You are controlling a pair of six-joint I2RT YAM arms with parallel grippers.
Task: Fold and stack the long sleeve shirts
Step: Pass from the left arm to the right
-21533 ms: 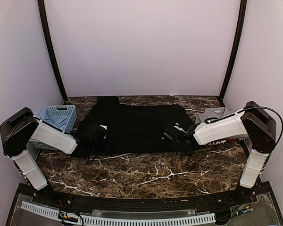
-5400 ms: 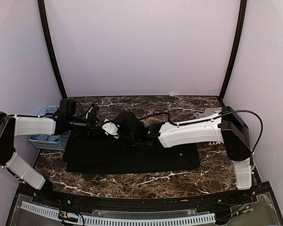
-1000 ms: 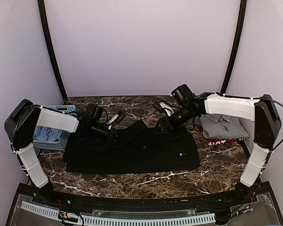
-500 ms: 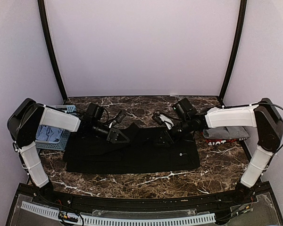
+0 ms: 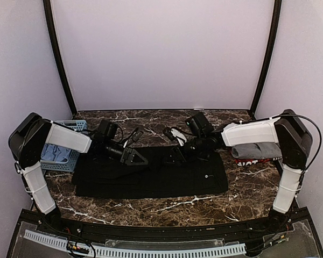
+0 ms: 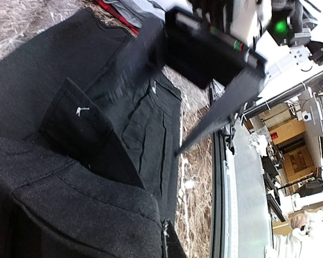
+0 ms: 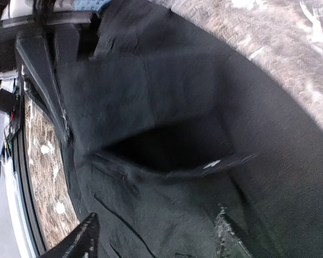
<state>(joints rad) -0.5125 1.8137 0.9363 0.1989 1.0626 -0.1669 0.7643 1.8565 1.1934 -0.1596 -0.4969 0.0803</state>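
**Both arms low over the black shirt on the marble worktop**

We're inside a pale, plain-walled booth, with a thin black post (image 5: 56, 59) rising up each rear corner. The worktop (image 5: 167, 207) is dark brown marble veined in white, and a white slotted strip (image 5: 134, 250) runs along its near edge.

Centre stage, the black shirt (image 5: 151, 174) lies spread flat across the middle of the worktop, and one small pale button shows on its right half. At its far edge the cloth is rucked up where the two arms meet.

The left end effector (image 5: 135, 157) is closed tight, pinching a ridge of that black cloth. Its wrist camera is about half filled with dark weave, with marble and the other gripper also in view.

The right end effector (image 5: 175, 153) sits just beside it with its jaws spread wide. Its fingertips (image 7: 81, 239) are well apart above the fabric and grip nothing.

Far left, a light-blue lattice basket (image 5: 70, 126) holds some blue cloth. Far right, behind the right arm, the grey shirt (image 5: 253, 150) lies folded on top of the red-edged shirt (image 5: 250, 160).
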